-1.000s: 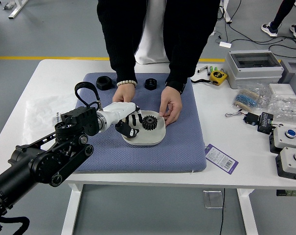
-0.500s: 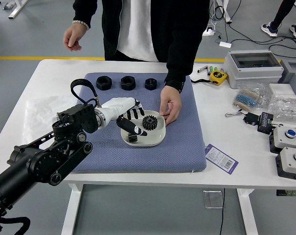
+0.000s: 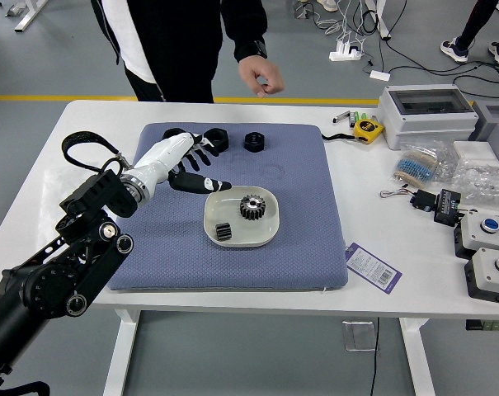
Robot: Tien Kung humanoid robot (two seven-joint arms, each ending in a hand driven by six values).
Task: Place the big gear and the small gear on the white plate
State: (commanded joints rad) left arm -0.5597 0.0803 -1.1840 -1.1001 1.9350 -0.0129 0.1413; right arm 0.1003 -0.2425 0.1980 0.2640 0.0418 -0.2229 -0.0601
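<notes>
Fingers (image 3: 195, 182) of the robot's left hand (image 3: 161, 165) spread and released, nothing grasped. Hand comes in from the left over the blue mat (image 3: 171, 256), at the upper left of the white plate (image 3: 242, 240). Lowest finger reaches to the plate's upper rim in the view; contact can't be told. Both gears on the plate: big gear (image 3: 251, 207) toward the upper right, round toothed outline showing; small gear (image 3: 223, 232) toward the lower left, teeth showing as stripes. Gears apart from each other, neither touched by the hand.

Black nuts (image 3: 255, 142) in a row along the mat's far side, leftmost one partly hidden behind the hand. Person (image 3: 187, 45) at the far side, one hand (image 3: 261, 76) in the air beyond the table (image 3: 381, 301), fingers bent, away from the plate. Yellow tape measure (image 3: 367, 129) just beside the mat's far right corner, grey box (image 3: 428, 115) farther right. Printed tag (image 3: 373, 268) at the mat's right edge. Button boxes (image 3: 490, 276) at the right, plastic bags (image 3: 472, 183) behind them.
</notes>
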